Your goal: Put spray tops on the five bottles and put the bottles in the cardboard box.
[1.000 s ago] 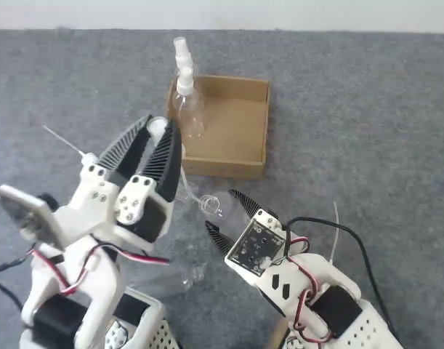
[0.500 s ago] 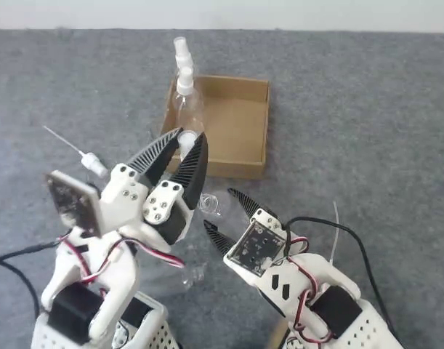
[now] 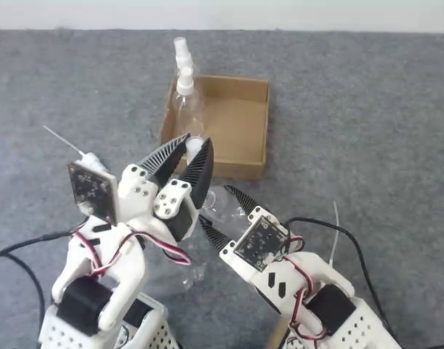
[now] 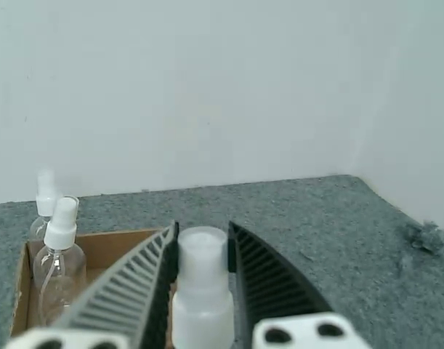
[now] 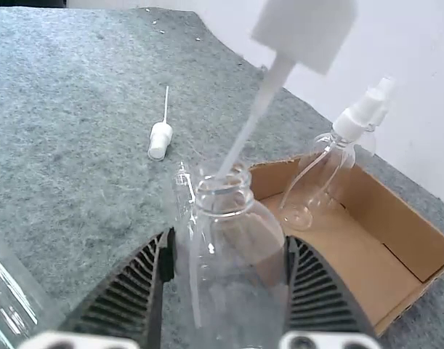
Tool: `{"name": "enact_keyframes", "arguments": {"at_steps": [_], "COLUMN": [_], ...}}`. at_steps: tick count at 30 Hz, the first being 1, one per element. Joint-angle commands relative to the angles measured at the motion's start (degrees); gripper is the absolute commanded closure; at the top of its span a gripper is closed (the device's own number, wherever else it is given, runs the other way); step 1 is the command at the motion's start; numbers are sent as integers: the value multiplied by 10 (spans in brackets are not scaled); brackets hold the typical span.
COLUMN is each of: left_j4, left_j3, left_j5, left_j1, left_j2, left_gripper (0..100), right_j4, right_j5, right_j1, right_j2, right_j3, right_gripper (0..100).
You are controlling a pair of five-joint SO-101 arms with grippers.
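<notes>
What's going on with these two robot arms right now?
The right gripper holds a clear bottle upright. The left gripper holds a spray top above it, with the tube at the bottle's open neck. Two capped bottles stand in the cardboard box; a spare top lies on the table.

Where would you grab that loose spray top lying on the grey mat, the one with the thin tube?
Probably by its stubby white head, not the thin tube. The loose spray top lies flat on the grey mat, so coming straight down from above and pinching across the head's two sides looks best; the tube seems too thin and bendy to hold.
</notes>
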Motion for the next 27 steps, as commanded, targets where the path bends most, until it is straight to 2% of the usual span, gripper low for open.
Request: {"name": "enact_keyframes", "arguments": {"at_steps": [1,14,20,27], "left_j4": [2,2,3,4], "left_j3": [0,46,59,61], "left_j5": [5,5,-26,-27], "left_j1": [-1,4,51,55], "left_j2": [-7,-6,-7,-7], "left_gripper": [987,987,987,987], "right_j4": [-20,-34,-34,-34], "right_j5": [-7,-7,-8,-72], "right_j1": [11,27,30,66], "right_j2": [-18,-18,-18,-18], "right_j3": [-11,-9,-9,-23], "right_gripper": [908,908,908,909]}}
